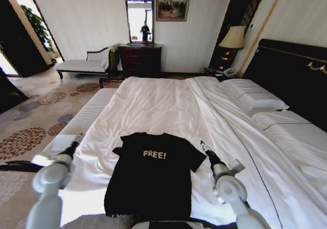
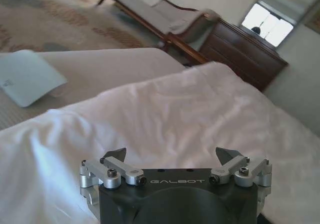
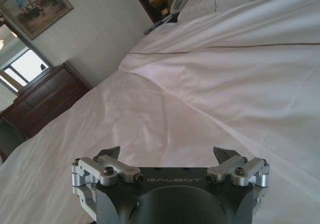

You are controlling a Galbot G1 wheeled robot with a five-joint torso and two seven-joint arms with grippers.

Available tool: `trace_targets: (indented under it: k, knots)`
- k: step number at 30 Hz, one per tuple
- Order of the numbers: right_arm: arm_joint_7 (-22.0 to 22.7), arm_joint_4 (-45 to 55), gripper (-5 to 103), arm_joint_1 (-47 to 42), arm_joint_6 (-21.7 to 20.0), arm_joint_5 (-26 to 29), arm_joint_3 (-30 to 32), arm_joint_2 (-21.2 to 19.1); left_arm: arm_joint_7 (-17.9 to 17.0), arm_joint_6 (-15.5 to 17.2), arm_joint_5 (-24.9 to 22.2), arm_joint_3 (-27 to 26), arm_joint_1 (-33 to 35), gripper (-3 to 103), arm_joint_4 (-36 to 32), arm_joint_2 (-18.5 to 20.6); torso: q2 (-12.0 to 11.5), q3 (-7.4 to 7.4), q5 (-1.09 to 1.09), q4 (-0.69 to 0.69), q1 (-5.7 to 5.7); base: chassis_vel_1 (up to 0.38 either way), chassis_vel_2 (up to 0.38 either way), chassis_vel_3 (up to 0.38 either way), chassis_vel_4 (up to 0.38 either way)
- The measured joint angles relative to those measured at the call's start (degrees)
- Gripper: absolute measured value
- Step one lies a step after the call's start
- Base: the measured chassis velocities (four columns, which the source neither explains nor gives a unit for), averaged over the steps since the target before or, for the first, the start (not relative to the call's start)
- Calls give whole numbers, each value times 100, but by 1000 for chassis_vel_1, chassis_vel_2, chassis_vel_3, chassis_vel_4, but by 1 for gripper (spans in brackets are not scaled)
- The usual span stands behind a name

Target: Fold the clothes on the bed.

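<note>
A black T-shirt (image 1: 153, 180) lettered "FREE!" is laid flat, chest up, on the near part of the bed (image 1: 168, 106), its collar toward the far end. The left gripper (image 1: 74, 146) is held just left of the shirt over the bed's left edge, its fingers spread wide and empty above the duvet (image 2: 170, 114). The right gripper (image 1: 203, 146) is held just beside the right sleeve, likewise spread and empty. A bench (image 1: 89, 114) is seen along the left side.
</note>
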Motion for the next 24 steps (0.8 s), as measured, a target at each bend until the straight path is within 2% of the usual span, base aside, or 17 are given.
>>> trace_targets:
  k: [2, 3, 5, 7, 8, 10, 12, 18, 20, 22, 23, 24]
  knots:
    - [126, -154, 100, 182, 27, 38, -12, -128, 258, -165, 1085, 823, 212, 100, -143, -7, 0, 0, -1, 2, 0, 0, 0, 0, 0]
    - [126, -154, 100, 182, 27, 38, -12, -128, 258, -165, 1085, 823, 212, 100, -143, -7, 0, 0, -1, 2, 0, 0, 0, 0, 0]
    - [162, -254, 100, 275, 29, 76, -16, -215, 373, -225, 1962, 1581, 265, 100, -256, 24, 0, 0, 0, -1, 0, 0, 0, 0, 0]
    - [164, -330, 100, 311, 29, 82, -25, -229, 393, -226, 2656, 2025, 235, 100, -202, 117, 0, -1, -1, -1, 0, 0, 0, 0, 0]
    - [164, -330, 100, 311, 29, 82, -25, -229, 393, -226, 2656, 2025, 235, 100, -202, 117, 0, -1, -1, -1, 0, 0, 0, 0, 0]
    - [165, -419, 100, 335, 29, 83, -48, -182, 391, -337, 3353, 2378, 151, 100, 100, 276, 0, -1, -1, 0, -1, 0, 0, 0, 0]
    - [164, -463, 100, 328, 28, 76, -74, -106, 402, -442, 3672, 2542, 109, 100, 337, 378, 0, -1, 0, 0, 0, 0, 0, 0, 0]
    - [146, -525, 100, 271, 24, 37, -108, 17, 445, -548, 3852, 2638, 38, 101, 598, 389, 0, -1, -1, 0, 0, 0, 0, 0, 0]
    - [134, -563, 100, 245, 23, 0, -117, 41, 432, -553, 3793, 2620, -49, 97, 699, 339, 0, -1, -2, 0, -1, 0, 0, 0, 0]
    - [126, -587, 100, 222, 23, -21, -131, 58, 410, -554, 3747, 2604, -108, 87, 786, 305, 0, -1, -2, -1, 0, 0, 0, 0, 0]
    - [126, -587, 100, 222, 23, -21, -131, 58, 410, -554, 3747, 2604, -108, 87, 786, 305, 0, -1, -2, -1, 0, 0, 0, 0, 0]
    - [123, -594, 100, 208, 23, -34, -143, 70, 403, -554, 3725, 2598, -123, 82, 825, 290, 0, -1, -1, 0, 0, 0, 0, 0, 0]
